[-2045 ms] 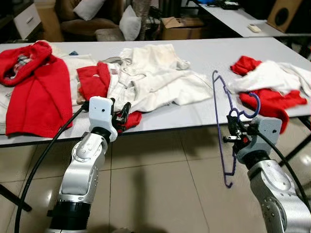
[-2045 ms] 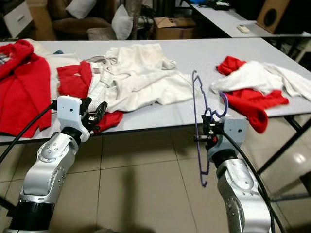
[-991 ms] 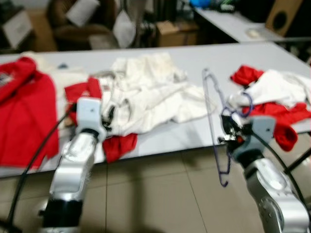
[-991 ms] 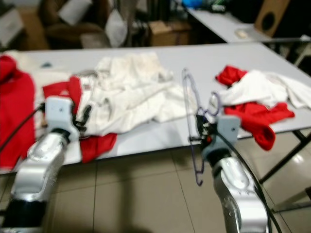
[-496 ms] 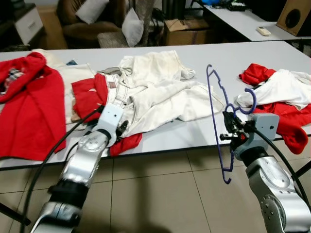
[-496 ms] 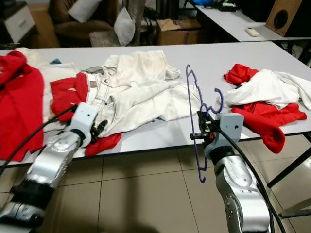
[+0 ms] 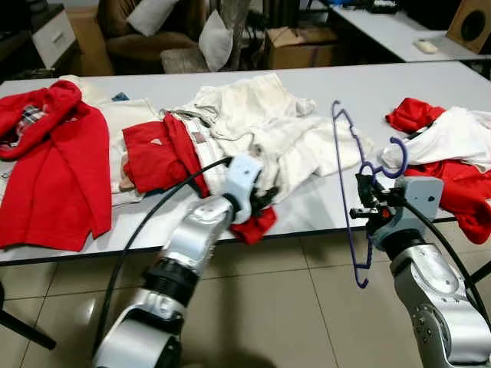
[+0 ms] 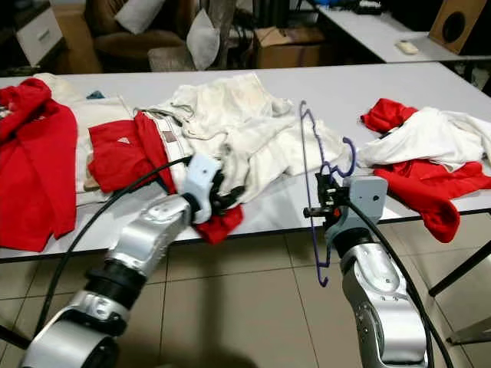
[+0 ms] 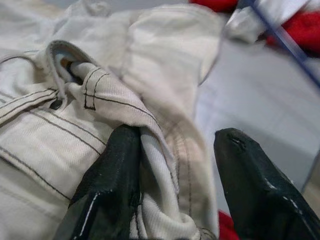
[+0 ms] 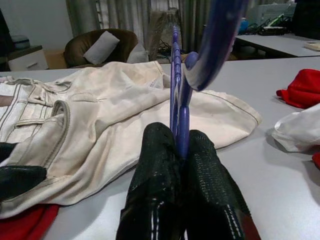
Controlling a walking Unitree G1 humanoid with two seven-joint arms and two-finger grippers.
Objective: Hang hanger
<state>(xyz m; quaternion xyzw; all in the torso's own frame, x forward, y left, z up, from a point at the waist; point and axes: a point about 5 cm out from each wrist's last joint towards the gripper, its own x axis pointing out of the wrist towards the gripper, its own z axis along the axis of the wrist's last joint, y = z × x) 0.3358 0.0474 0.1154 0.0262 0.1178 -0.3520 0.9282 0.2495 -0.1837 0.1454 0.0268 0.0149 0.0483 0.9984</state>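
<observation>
Right gripper (image 7: 367,208) is holding the purple hanger (image 7: 345,192) upright off the table's near edge, fingers pressed together on its neck, hook curling above. Left gripper (image 9: 175,190) is reaching over the table (image 7: 322,203) edge into the cream trousers (image 7: 261,130), fingers spread, one already tucked against a fold near the waistband. Judging by this, the garment pickup is under way; next it likely needs to close on the fabric and lift it toward the hanger. Farther back, red clothes (image 7: 54,161) are lying at both ends.

head cams look down at table (image 7: 322,207); wrist cams close-up.
</observation>
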